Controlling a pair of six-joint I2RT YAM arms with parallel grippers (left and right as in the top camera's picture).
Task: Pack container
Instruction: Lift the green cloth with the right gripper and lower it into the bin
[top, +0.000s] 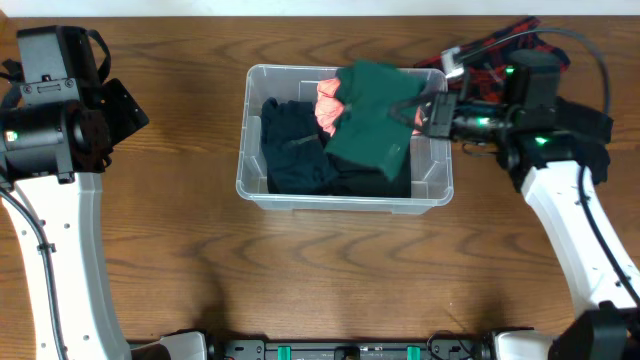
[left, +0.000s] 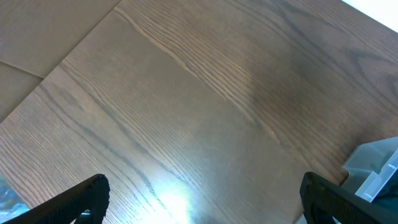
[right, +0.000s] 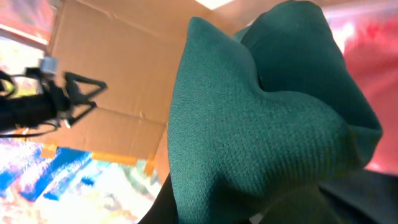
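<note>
The container (top: 342, 203), a clear rectangular tub, stands mid-table. In it lie a dark navy garment (top: 295, 150) on the left and an orange-pink garment (top: 328, 108) at the back. A green garment (top: 375, 120) hangs over the tub's right half, with my right gripper (top: 428, 112) shut on its right edge just above the rim. In the right wrist view the green garment (right: 261, 124) fills the middle of the frame and partly hides the fingers. My left gripper (left: 205, 202) is open over bare table at the far left, both fingertips (left: 93, 193) showing, nothing between the two. The tub's corner (left: 376, 168) shows at the right.
A red plaid cloth (top: 490, 50) lies at the back right, behind the right arm. The left arm (top: 60, 120) stands at the table's left edge, well away from the tub. Wooden tabletop (top: 340, 280) surrounds the tub.
</note>
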